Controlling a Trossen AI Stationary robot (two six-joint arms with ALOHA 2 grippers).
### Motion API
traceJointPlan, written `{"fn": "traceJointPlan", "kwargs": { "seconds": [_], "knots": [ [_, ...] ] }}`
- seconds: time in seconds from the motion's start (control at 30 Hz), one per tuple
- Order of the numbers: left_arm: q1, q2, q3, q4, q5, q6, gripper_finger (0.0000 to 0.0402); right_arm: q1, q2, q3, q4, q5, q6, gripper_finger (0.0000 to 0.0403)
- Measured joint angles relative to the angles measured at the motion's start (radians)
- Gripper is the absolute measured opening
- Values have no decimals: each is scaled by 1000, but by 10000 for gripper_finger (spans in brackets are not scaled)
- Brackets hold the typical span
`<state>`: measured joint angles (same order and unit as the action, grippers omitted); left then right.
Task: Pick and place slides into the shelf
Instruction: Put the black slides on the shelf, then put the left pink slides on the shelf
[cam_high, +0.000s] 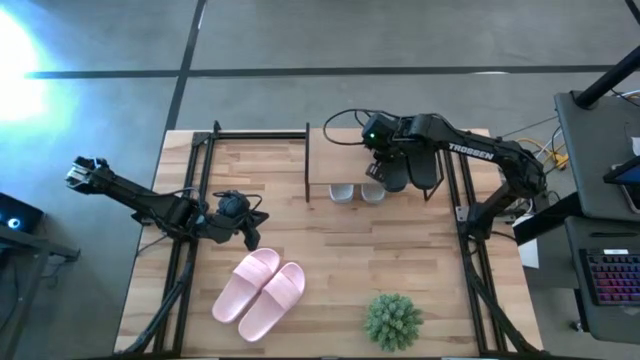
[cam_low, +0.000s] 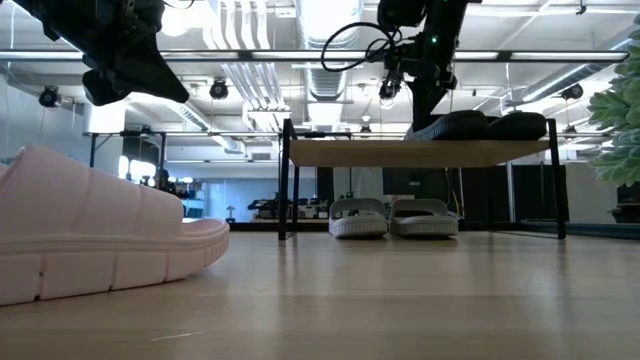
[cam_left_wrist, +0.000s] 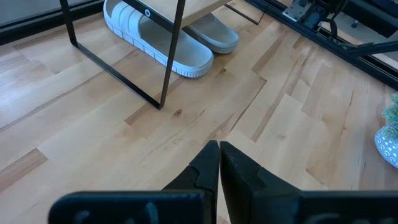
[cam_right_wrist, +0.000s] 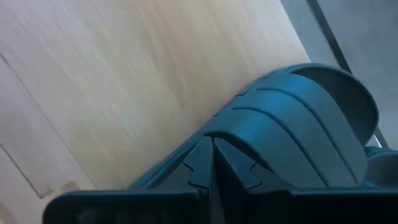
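Note:
The shelf's plank top (cam_high: 340, 155) stands on its thin black frame at the table's far side. Two black slides (cam_high: 410, 172) lie on the plank's right part (cam_low: 480, 126). The grey-white pair (cam_low: 392, 217) stands on the table under the plank (cam_left_wrist: 158, 37). The pink pair (cam_high: 260, 290) lies sole-down near the table's near edge (cam_low: 90, 235). My right gripper (cam_high: 385, 168) is shut at the left black slide (cam_right_wrist: 292, 137). My left gripper (cam_high: 250, 238) hovers shut above the table, left of the shelf (cam_left_wrist: 219, 146). My right gripper comes from above, slanting down, and its shut fingertips (cam_right_wrist: 202, 152) meet the side of the left black slide's ribbed strap (cam_right_wrist: 249, 134). No part of the slide shows between the fingers. The slide lies flat on the shelf's plank (cam_low: 400, 152).
A small green plant (cam_high: 392, 320) stands near the table's near edge, right of the pink pair. The shelf's black legs (cam_left_wrist: 171, 56) stand on either side of the grey-white pair. Bare plank lies left of the black slides. Black rails run along the table's left and right sides.

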<state>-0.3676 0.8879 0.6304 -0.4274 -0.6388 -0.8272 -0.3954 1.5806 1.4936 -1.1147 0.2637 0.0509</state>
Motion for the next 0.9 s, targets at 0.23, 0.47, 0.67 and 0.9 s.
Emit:
{"fn": "traceJointPlan", "kwargs": {
  "seconds": [0.23,0.47,0.67,0.9],
  "knots": [
    [0,0,0,0,0,-4,0,22,-23,44,76,-87,15,9],
    [1,0,0,1,29,-6,0,110,-45,117,136,-356,108,9],
    [1,-2,0,0,211,2,0,299,-48,123,127,-303,129,9],
    [-60,0,115,-94,371,200,0,436,-51,123,124,-111,271,9]
  ]
}}
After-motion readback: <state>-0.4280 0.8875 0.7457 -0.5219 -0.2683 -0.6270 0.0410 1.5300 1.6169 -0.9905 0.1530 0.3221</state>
